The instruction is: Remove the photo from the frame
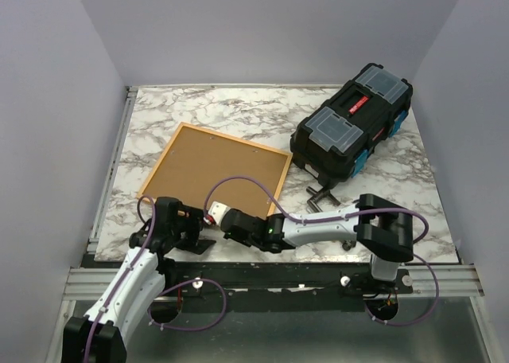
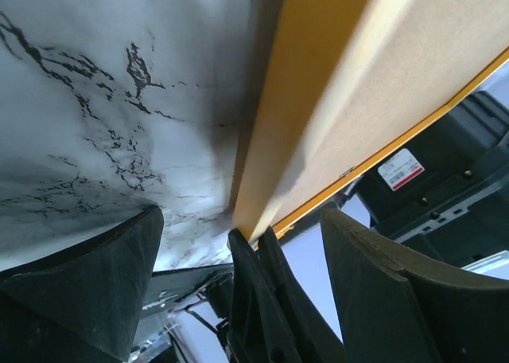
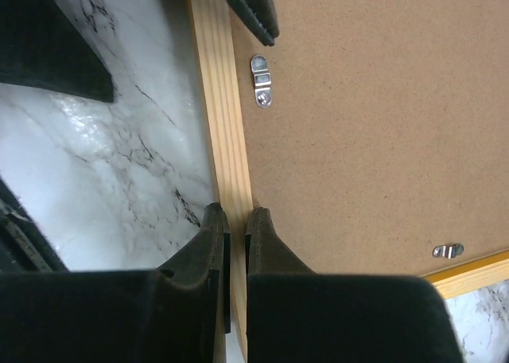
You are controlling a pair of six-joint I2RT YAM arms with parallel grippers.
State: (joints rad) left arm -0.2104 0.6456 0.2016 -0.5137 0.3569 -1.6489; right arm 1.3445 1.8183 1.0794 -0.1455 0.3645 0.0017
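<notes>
Black toolbox (image 1: 352, 132) crowds your frame (image 3: 227, 124) at its right corner, marble table (image 1: 238, 108) open leftward; right gripper (image 3: 236, 220) clamps the near rail, left gripper (image 2: 238, 220) gapes astride it.

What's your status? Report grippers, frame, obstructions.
Left gripper open, straddling rail of thin orange wood-backed picture frame. Right gripper shut, tips at that rail. Brown-backed photo board face down, seated in frame. Black plastic toolbox apart.

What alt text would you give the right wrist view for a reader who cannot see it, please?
The frame lies face down on a marble table, its light wood rail bordering a brown backing board with two metal clips. The right end effector, fingers nearly together, sits over the rail at the bottom; the left end effector's fingers straddle it above.
</notes>
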